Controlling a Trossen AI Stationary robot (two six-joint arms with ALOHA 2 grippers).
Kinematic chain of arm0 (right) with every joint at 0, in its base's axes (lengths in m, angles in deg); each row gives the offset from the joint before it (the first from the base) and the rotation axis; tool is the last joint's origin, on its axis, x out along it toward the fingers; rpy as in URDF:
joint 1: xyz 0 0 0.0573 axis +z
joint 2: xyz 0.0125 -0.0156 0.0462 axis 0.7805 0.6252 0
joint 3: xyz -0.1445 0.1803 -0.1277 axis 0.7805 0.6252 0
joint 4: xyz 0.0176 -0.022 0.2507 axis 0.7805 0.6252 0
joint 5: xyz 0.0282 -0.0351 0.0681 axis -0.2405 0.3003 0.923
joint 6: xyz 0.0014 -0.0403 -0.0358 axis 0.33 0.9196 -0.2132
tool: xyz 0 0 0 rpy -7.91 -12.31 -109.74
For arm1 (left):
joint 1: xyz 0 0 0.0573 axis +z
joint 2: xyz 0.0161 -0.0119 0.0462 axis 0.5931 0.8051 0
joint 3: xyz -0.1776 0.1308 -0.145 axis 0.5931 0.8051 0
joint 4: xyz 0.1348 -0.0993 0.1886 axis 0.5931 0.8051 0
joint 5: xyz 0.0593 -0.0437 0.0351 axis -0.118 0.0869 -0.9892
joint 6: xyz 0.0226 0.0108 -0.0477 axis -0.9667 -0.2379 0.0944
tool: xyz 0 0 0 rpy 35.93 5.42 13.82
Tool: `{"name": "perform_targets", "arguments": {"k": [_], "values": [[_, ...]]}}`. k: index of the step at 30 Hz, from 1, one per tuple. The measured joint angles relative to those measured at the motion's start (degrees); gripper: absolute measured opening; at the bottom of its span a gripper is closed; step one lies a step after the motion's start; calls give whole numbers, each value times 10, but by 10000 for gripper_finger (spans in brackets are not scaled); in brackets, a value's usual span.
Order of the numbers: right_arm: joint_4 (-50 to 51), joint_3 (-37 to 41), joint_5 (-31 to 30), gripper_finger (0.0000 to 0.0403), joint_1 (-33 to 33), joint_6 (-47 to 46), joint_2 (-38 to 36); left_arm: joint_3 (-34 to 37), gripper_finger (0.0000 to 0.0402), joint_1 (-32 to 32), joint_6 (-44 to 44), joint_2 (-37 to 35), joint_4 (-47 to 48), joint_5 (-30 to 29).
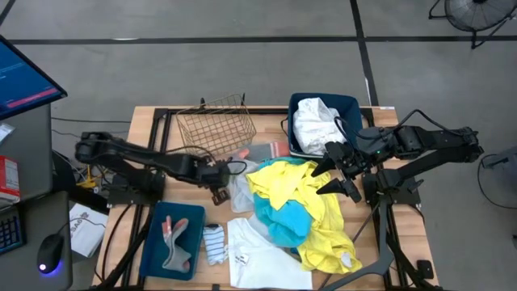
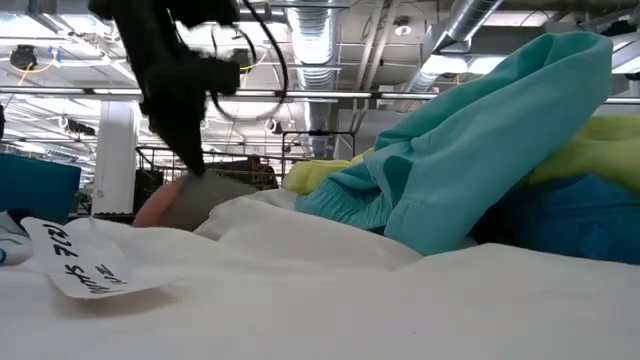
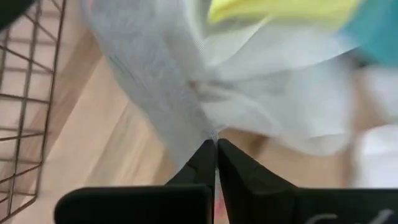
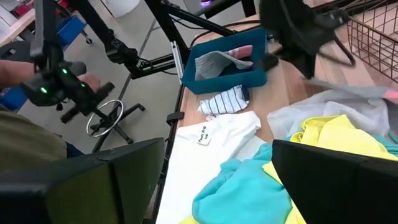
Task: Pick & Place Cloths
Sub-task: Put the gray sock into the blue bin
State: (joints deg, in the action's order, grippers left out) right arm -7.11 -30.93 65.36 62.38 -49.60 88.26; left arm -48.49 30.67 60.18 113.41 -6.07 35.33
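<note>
Left claw pinched on a grey cloth at the pile's edge; right claw spread wide above the pile.

The left claw [image 1: 218, 192] has its fingers pressed together on the thin edge of a grey cloth [image 3: 149, 68], beside the wire basket [image 1: 216, 123]; how much fabric sits between the tips is hard to make out. The right claw [image 1: 339, 174] hangs wide and empty over the yellow cloth [image 1: 311, 206]. The teal cloth [image 1: 283, 220] lies partly buried under the yellow. Two blue bins show: one [image 1: 171, 242] holds grey and coral socks, the other [image 1: 349, 105] a white cloth [image 1: 317, 123]. A striped sock [image 1: 213, 242] and a white garment [image 1: 262, 257], cut off at the frame's edge, lie on the surface [image 1: 145, 121].
</note>
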Motion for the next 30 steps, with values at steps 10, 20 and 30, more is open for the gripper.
{"name": "perform_targets", "arguments": {"k": [10, 20, 30], "values": [[-46, 0, -1, 291, 0, -17, 0, 0, 0, -96, 43, -177, -38, -89], [-65, 0, -20, 291, 0, -30, 0, -1, 0, -181, 25, -246, -103, -162], [-56, 0, -31, 291, 0, -30, 0, 15, 5, -186, 71, -178, -97, -211]]}}
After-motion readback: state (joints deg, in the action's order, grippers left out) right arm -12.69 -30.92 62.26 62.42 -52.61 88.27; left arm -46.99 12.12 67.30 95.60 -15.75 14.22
